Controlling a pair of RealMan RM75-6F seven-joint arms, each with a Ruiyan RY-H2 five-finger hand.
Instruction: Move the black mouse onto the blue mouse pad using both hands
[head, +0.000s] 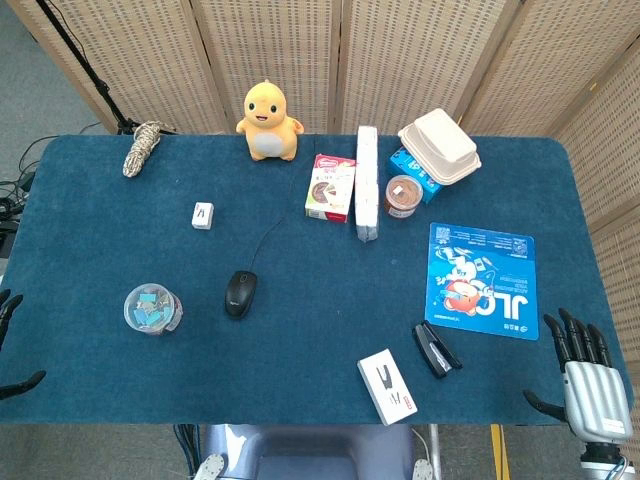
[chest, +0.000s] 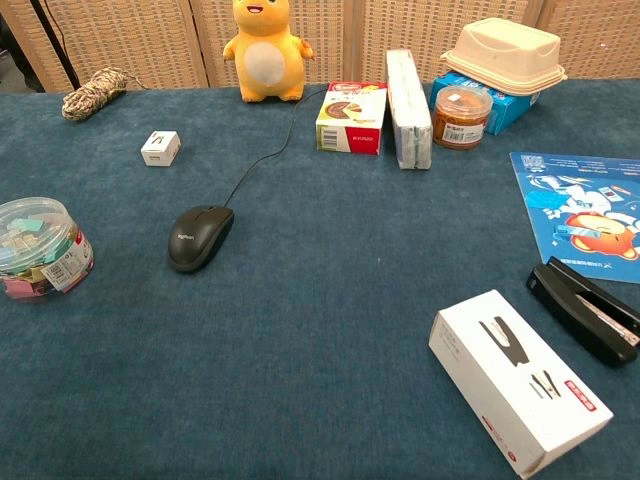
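My right hand (head: 590, 375) waits empty, fingers spread, beside the mouse pad (head: 482, 280); my left hand (head: 8, 345) shows only fingertips, state unclear; the mouse (head: 240, 293) lies between them, untouched

Between the black mouse (head: 240, 293) and the blue mouse pad (head: 482, 281) the desk (head: 320, 330) is bare; the stapler (head: 436, 349) and white box (head: 387, 386) crowd the near edge.

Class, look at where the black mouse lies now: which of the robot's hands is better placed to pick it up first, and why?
The left hand. The mouse lies left of the table's middle, nearer that hand. The right hand waits, fingers spread, beside the blue mouse pad, better placed to receive it.
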